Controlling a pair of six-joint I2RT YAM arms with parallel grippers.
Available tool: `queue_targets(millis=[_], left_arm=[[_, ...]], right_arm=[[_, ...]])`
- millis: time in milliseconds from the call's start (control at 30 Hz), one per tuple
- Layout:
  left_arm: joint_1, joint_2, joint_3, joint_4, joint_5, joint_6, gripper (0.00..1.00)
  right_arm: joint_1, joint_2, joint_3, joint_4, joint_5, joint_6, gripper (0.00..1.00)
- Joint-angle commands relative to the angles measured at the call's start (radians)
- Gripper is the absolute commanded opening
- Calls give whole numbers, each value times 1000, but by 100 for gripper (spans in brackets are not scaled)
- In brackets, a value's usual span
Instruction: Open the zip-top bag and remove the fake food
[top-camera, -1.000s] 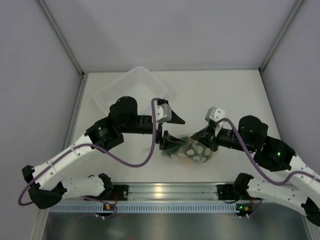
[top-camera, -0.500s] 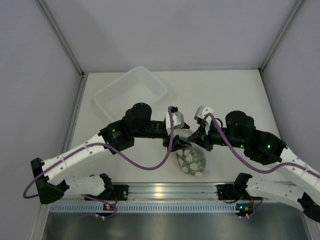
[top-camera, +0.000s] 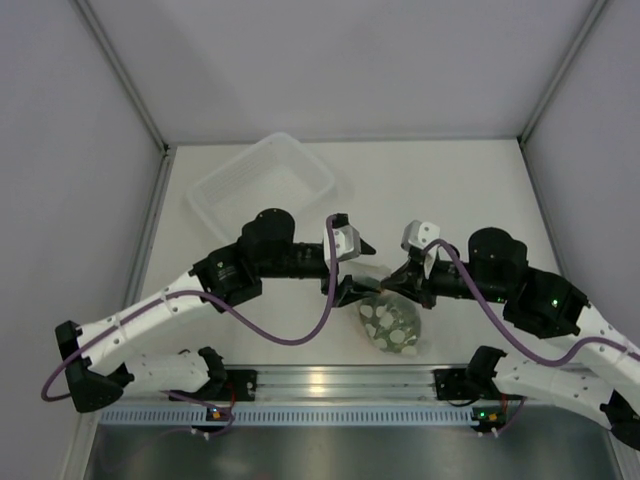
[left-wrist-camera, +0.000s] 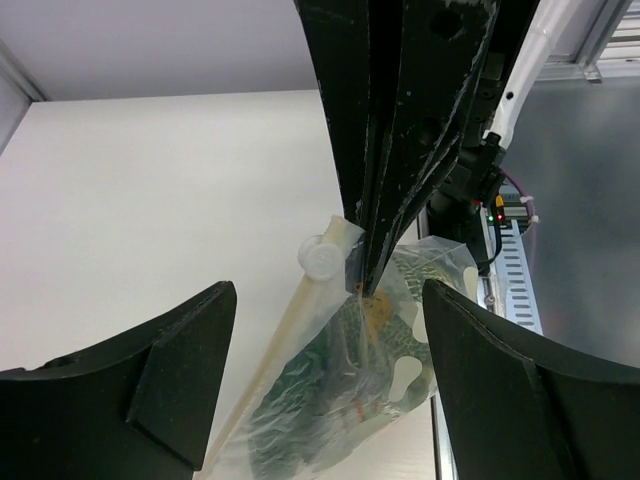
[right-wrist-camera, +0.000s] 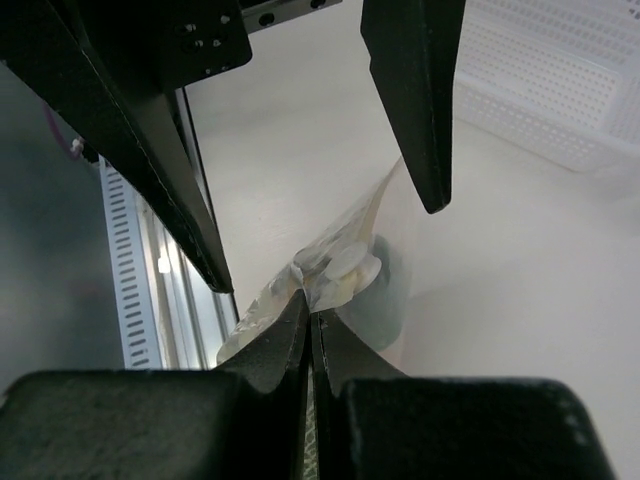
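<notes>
- One zip-top bag, still filled, hangs from the right gripper on the arm-base side of the one basket.
- One right gripper: clamped on the bag's top edge.
- One left gripper: fingers apart, between basket and bag.

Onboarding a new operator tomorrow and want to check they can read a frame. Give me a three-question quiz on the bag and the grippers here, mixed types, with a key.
1. True or false: the left gripper is clamped on the zip-top bag.
2. Which one pinches the bag's top edge? A) right gripper B) left gripper C) neither
3. Fill in: the white basket sits on the ___ arm's side.

Key:
1. False. Its jaws stand open, one on each side of the bag's top.
2. A. It is shut on the edge.
3. left
</notes>
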Motion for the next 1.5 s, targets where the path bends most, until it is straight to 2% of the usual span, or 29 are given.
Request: queue_targets(millis=[0,200,367,500,600,733,833,1067,1133,1167,1467], left_arm=[[-3,6,18,65,76,-9,80],[-3,31,32,64,69,-12,83],[-2,44,50,64,162,-26,86],[-2,58,59,64,216,-45,84],[-2,66,68,65,253,-52,75],[-2,67,73,64,296,-57,40],[-2,69,76,60,299,-61,31],[1,75,76,42,297,-64,30],[1,77,73,39,290,-66,40],[1,78,70,39,283,-64,41],[0,89,68,37,205,-48,36]], right_arm=[[12,-13,-6,23,-59,-37,0],[10,-31,-9,-7,-131,-84,0],[12,-39,-8,-17,-139,-98,0],[9,-39,-6,-21,-156,-107,0],[10,-36,-5,-20,-154,-107,0],[10,-36,-3,-27,-136,-106,0],[10,-33,0,-29,-124,-106,0],[10,-43,0,-20,-85,-101,0],[12,-45,1,-18,-82,-100,0],[10,-45,1,-17,-85,-100,0],[12,-59,-8,0,-127,-100,0]])
